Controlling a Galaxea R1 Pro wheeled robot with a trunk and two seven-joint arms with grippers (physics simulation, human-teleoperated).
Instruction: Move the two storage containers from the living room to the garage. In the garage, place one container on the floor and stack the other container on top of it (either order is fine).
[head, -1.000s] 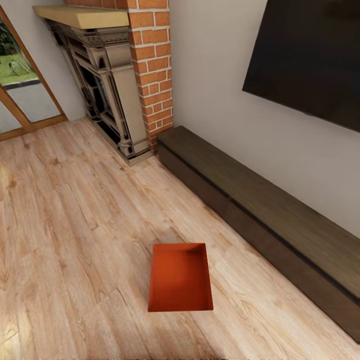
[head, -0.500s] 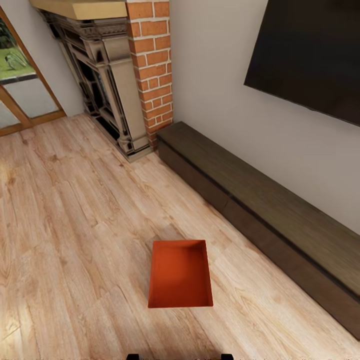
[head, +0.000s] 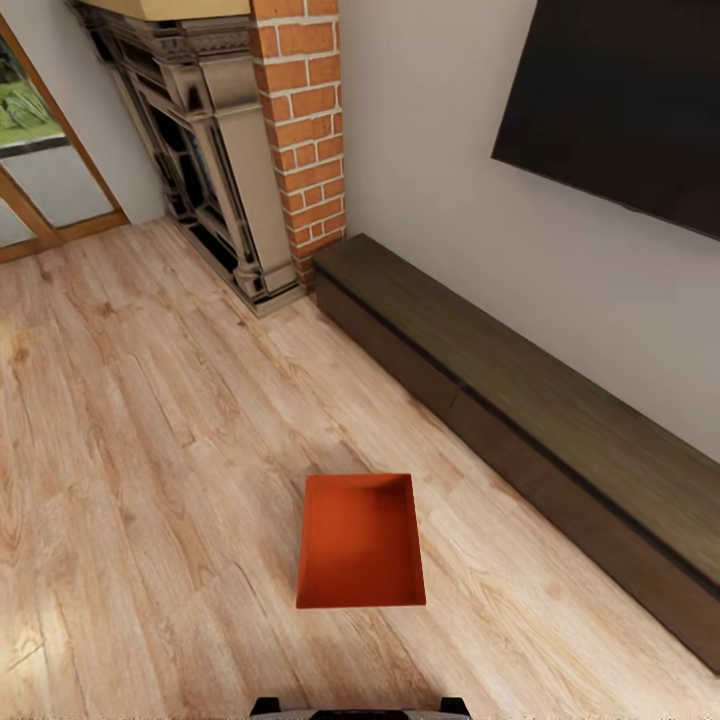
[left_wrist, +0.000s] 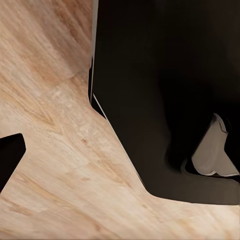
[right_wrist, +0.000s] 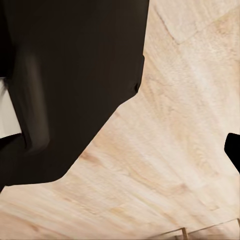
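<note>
One storage container (head: 360, 541), an orange-red open-top bin, stands empty on the light wood plank floor (head: 150, 450) of the living room, in the lower middle of the head view. It lies just ahead of the dark front edge of my base (head: 360, 708). Nothing touches it. In the left wrist view a dark fingertip (left_wrist: 10, 155) juts in at the frame edge over the planks, beside my black body (left_wrist: 165, 90). The right wrist view shows a similar dark fingertip (right_wrist: 233, 150) and my black body (right_wrist: 70, 75) above the same floor.
A long low dark wood bench (head: 520, 420) runs along the white wall to the container's right, under a wall TV (head: 620, 100). A brick chimney (head: 300, 120) with a dark fireplace (head: 200, 160) stands at the back. A glass door (head: 40, 170) is at the far left.
The whole head view has shifted, so the camera moved: fireplace and container sit higher in the picture and my base edge now shows at the bottom. The container itself has not moved on the floor.
</note>
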